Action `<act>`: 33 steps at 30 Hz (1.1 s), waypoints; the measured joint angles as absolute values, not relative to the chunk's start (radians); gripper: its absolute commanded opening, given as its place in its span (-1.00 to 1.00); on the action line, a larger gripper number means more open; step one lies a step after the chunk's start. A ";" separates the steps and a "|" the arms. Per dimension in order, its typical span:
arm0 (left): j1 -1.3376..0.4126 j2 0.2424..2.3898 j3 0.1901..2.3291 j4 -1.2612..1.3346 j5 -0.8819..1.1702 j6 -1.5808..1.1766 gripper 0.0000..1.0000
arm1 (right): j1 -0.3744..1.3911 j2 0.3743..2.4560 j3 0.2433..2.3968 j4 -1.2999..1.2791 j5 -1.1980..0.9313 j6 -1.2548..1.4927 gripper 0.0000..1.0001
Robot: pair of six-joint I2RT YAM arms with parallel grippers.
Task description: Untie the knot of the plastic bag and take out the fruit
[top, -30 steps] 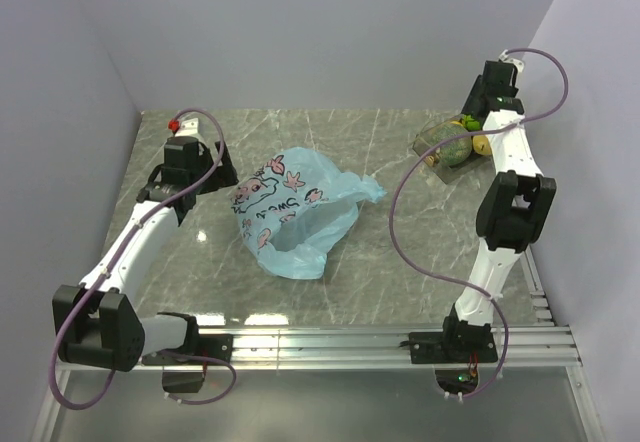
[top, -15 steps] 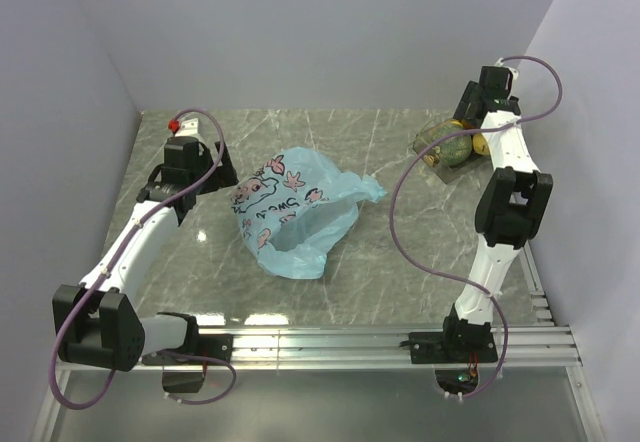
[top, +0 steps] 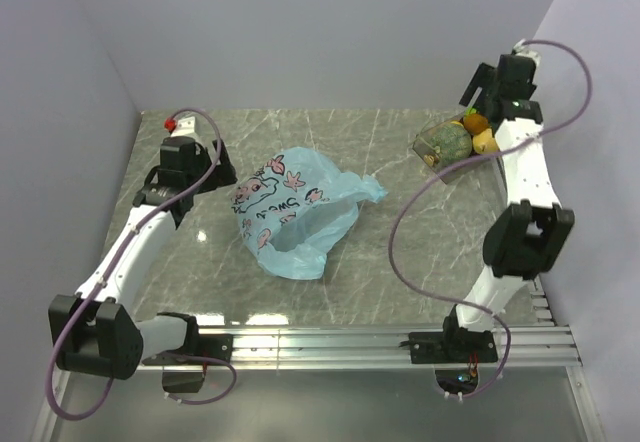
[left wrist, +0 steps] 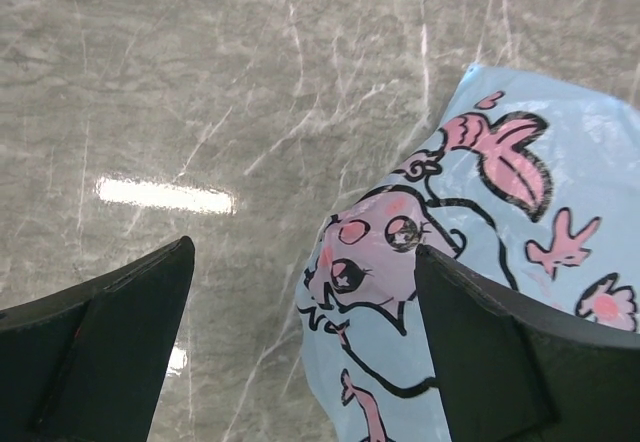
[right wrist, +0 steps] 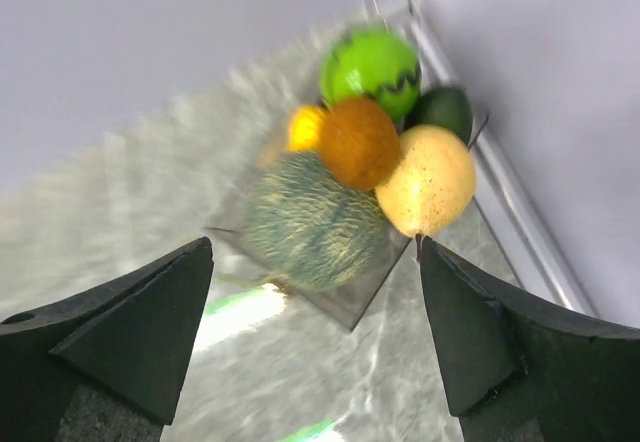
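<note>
Lying crumpled mid-table: plastic bag (top: 290, 212) (pink cartoon prints); fruit (top: 455, 140) heaped on clear tray (right wrist: 352, 308), far right corner; left gripper (left wrist: 305, 250) beside bag, right gripper (right wrist: 315, 244) above fruit, both jaws wide, holding nothing

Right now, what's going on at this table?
The plastic bag lies slack and open-mouthed on the table. The fruit is piled on a clear tray in the far right corner. The right gripper hovers open over that pile, holding nothing; the left gripper hangs open at the bag's left edge, also empty.
</note>
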State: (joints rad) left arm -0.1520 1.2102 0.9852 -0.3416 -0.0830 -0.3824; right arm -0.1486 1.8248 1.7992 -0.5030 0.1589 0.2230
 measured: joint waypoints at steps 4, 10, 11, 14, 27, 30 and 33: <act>-0.152 1.158 0.985 -0.342 -0.084 -0.383 0.97 | -0.133 1.600 1.777 -0.517 0.146 0.241 0.82; -0.152 1.056 1.051 -0.434 -0.086 -0.387 0.99 | -0.123 1.187 1.691 -0.544 0.132 0.247 0.94; -0.152 1.033 1.077 -0.456 -0.088 -0.387 0.99 | -0.123 1.116 1.668 -0.548 0.130 0.247 0.95; -0.152 0.948 1.175 -0.526 -0.104 -0.384 0.99 | -0.123 0.905 1.582 -0.541 0.120 0.250 0.96; -0.152 0.556 1.391 -0.704 -0.250 -0.362 0.99 | 0.019 0.381 1.215 -0.513 0.158 0.263 0.99; -0.163 0.505 1.354 -0.724 -0.276 -0.360 0.99 | 0.063 0.342 1.164 -0.527 0.189 0.253 0.99; -0.186 0.477 1.301 -0.736 -0.308 -0.360 0.99 | 0.079 0.299 1.135 -0.528 0.216 0.241 1.00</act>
